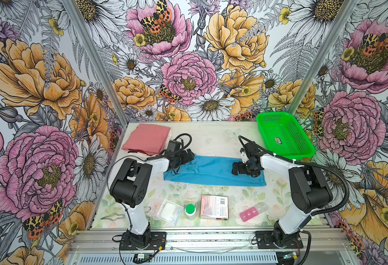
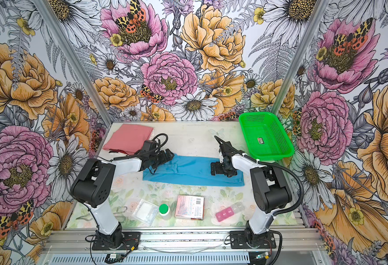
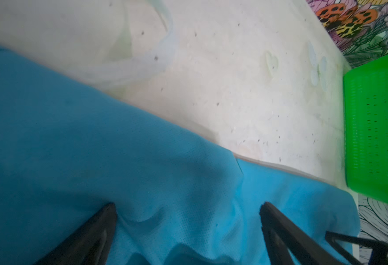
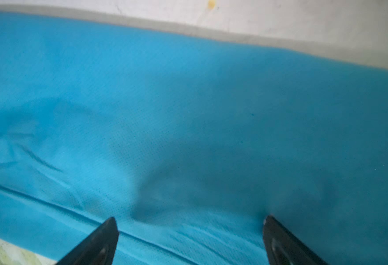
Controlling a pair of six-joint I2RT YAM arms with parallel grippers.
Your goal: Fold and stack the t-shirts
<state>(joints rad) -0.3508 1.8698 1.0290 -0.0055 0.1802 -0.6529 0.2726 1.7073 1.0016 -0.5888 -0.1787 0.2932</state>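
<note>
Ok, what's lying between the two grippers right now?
Only the blue t-shirt: its folded middle spans the gap from the left gripper to the right gripper, nothing on top, in both top views.

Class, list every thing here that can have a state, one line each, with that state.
blue t-shirt, folded into a long strip, lying flat.
pink t-shirt, folded, lying flat.
green basket, upright, empty.
bottle, upright, green cap on.
left gripper, jaws open, nothing held.
right gripper, jaws open, nothing held.
</note>
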